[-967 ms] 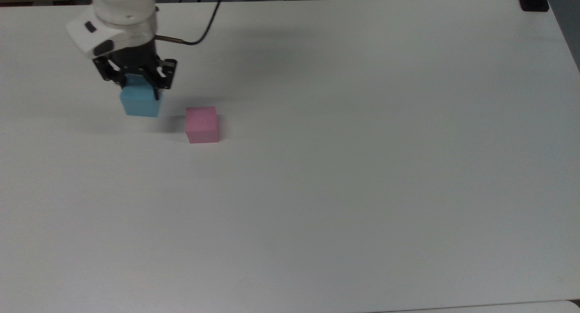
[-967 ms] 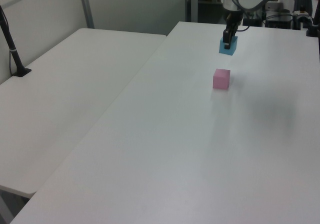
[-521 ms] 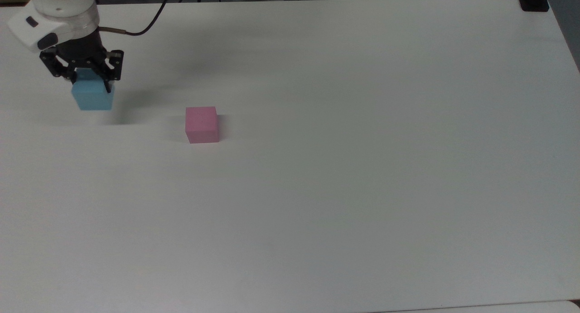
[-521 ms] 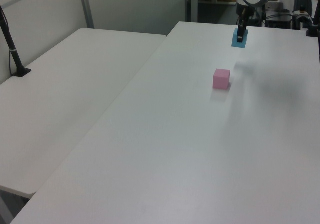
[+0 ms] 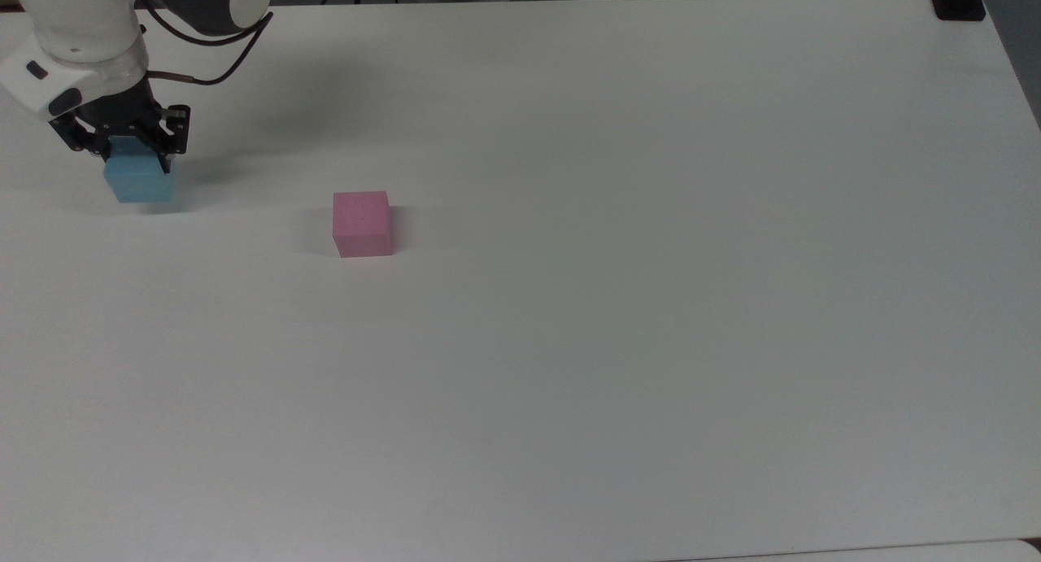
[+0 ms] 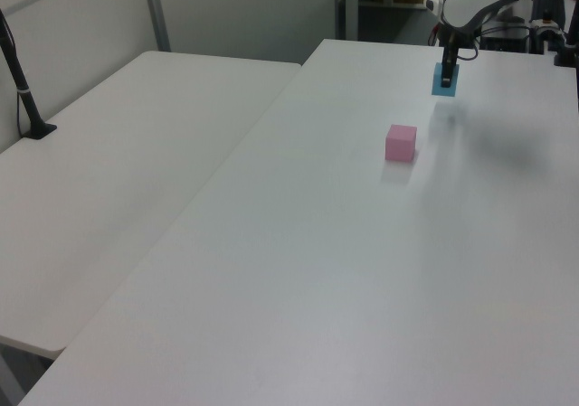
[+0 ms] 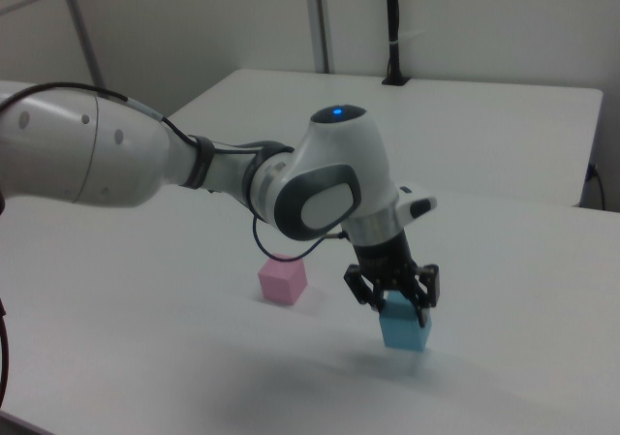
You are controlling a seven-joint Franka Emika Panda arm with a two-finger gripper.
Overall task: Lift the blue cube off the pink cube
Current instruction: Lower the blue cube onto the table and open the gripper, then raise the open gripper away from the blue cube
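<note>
The blue cube [image 5: 140,181] sits low at the top view's far left, with my gripper [image 5: 122,151] shut on its upper part. The same blue cube [image 6: 444,80] is at the left view's upper right, held by the gripper [image 6: 447,66]. In the right view the blue cube [image 7: 405,327] looks to rest on or just above the table under the gripper [image 7: 392,302]. The pink cube [image 5: 363,224] stands alone on the white table, well to the top view's right of the blue one. I also see the pink cube [image 6: 401,143] apart from the gripper.
The white table [image 5: 610,302] stretches wide to the top view's right and front. A second white table [image 6: 118,171] adjoins in the left view, with a black post [image 6: 25,99] on it. A black mount [image 5: 958,2] sits at the top view's far right corner.
My gripper carried the blue cube leftward in the top view, away from the pink cube, and lower toward the table. The pink cube stayed put.
</note>
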